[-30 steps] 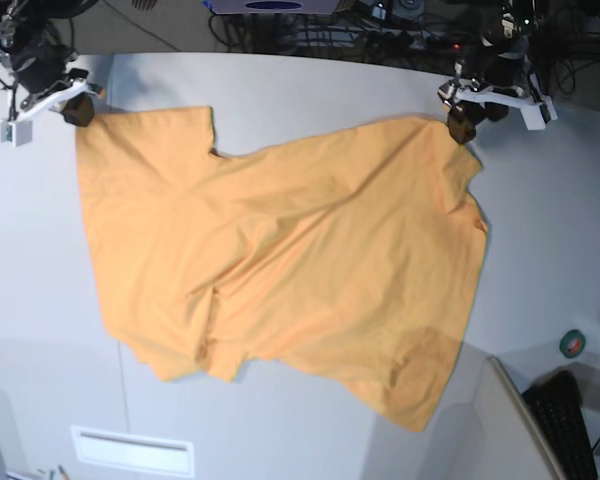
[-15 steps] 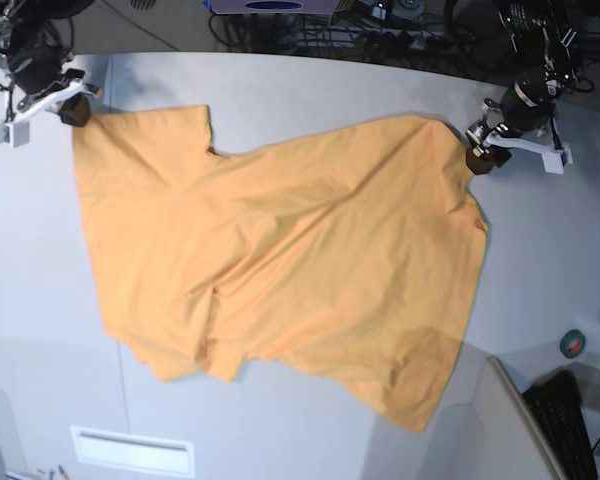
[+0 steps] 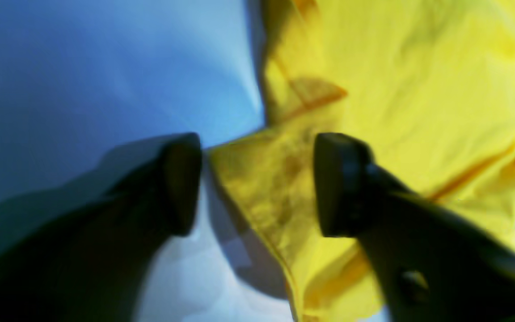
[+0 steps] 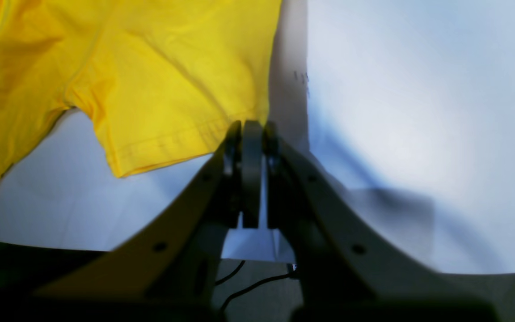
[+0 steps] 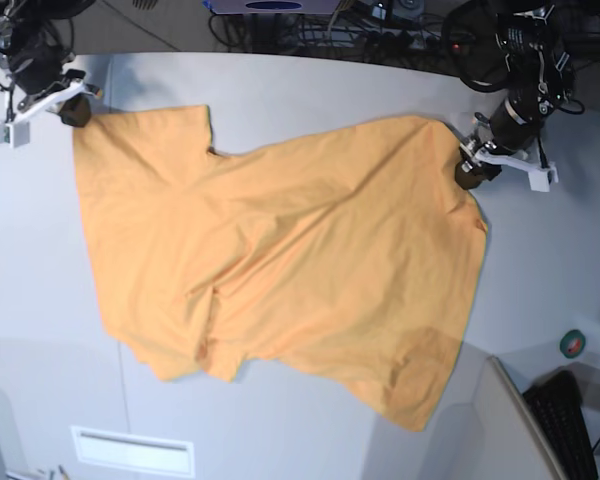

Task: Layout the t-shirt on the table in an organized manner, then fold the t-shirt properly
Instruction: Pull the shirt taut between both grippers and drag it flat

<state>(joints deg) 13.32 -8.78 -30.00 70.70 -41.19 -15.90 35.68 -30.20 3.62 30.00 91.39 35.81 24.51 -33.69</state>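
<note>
1. The table (image 5: 310,90) is a wide white matte top, bare on both outer sides of the two grippers.
2. The t-shirt (image 5: 280,270) lies straight on it, spread mostly flat, with wrinkles and a folded-under patch near its lower edge.
3. One shirt corner sits at the right gripper (image 5: 77,110); the opposite top corner sits at the left gripper (image 5: 467,172).
4. A small green-and-dark roll (image 5: 573,344), possibly tape, rests on the table well below the left gripper, apart from the shirt.
5. A thin seam line (image 5: 120,390) crosses the tabletop far below the right gripper.
</note>
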